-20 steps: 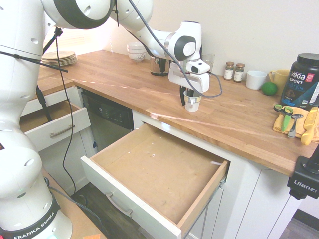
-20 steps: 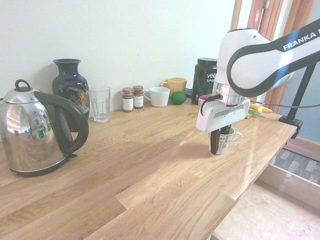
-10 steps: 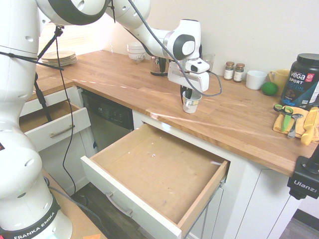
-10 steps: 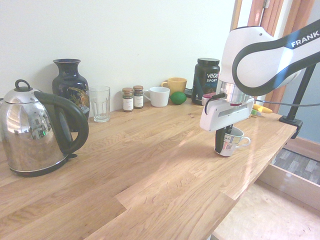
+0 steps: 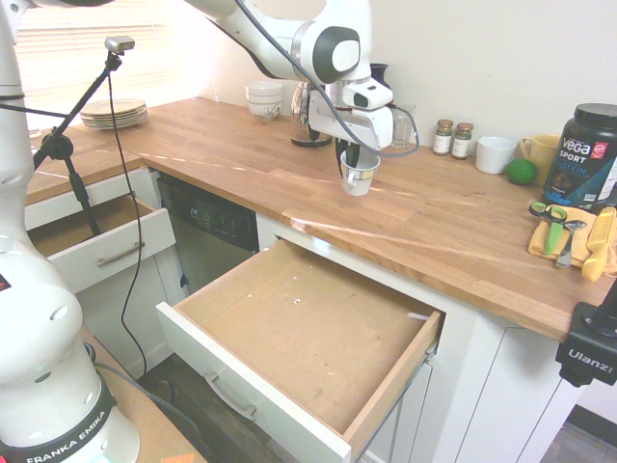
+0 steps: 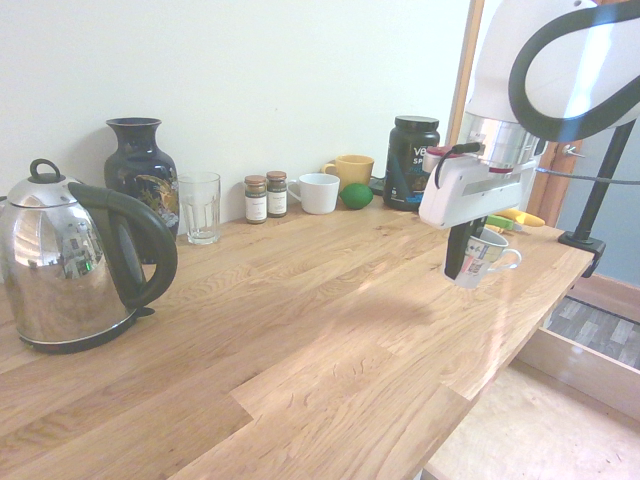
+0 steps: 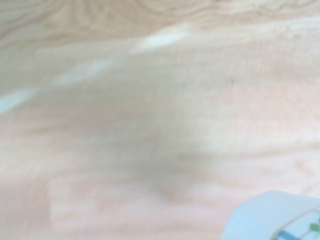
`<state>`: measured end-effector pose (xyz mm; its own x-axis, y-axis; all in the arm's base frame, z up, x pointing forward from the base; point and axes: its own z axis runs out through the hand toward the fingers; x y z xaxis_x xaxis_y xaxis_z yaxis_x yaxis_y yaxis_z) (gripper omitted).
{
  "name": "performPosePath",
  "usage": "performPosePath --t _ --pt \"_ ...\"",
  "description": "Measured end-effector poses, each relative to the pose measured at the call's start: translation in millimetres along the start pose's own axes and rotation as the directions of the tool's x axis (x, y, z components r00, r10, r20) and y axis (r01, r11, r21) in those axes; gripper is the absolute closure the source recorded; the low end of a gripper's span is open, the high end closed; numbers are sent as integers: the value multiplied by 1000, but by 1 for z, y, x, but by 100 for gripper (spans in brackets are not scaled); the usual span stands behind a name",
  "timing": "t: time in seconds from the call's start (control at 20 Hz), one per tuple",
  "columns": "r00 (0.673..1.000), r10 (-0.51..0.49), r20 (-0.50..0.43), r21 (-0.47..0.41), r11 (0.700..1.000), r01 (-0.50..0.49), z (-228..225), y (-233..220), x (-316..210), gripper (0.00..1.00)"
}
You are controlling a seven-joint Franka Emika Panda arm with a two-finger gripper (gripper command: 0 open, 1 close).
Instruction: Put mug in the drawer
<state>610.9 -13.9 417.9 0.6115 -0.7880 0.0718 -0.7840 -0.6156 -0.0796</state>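
The mug (image 5: 358, 177) is a small silvery-white cup with a handle; it hangs tilted in the air above the wooden countertop (image 5: 453, 231). My gripper (image 5: 355, 166) is shut on the mug's rim, one dark finger reaching inside it. From the other side the mug (image 6: 485, 256) shows a printed side and its handle, with my gripper (image 6: 460, 252) clamped on the wall opposite the handle. A pale edge of the mug (image 7: 280, 217) shows in the blurred wrist view. The drawer (image 5: 304, 333) stands pulled out below the counter's front edge, its light-wood inside bare.
A smaller drawer (image 5: 92, 236) is open at the left. Along the wall stand a kettle (image 6: 70, 260), vase (image 6: 140, 170), glass (image 6: 200, 207), two spice jars (image 6: 266, 196), a white mug (image 6: 317, 193), yellow mug (image 6: 350, 170), lime (image 6: 356, 195) and black tub (image 5: 586, 154). Scissors (image 5: 554, 224) lie at the right.
The gripper has finished shutting on the mug and lifted it off the countertop, carrying it up and a little away from the wall, tilted.
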Motion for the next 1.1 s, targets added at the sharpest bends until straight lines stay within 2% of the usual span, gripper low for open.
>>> performPosePath --t 0.25,0.5,0.75,1.1 --pt "998 -53 19 -32 998 53 -6 37 -27 100" --pt "997 -65 50 -56 996 68 1 104 -61 100" --pt "995 -65 70 -66 995 69 26 161 -92 100" --pt "995 -49 89 -81 995 56 66 208 -104 100"
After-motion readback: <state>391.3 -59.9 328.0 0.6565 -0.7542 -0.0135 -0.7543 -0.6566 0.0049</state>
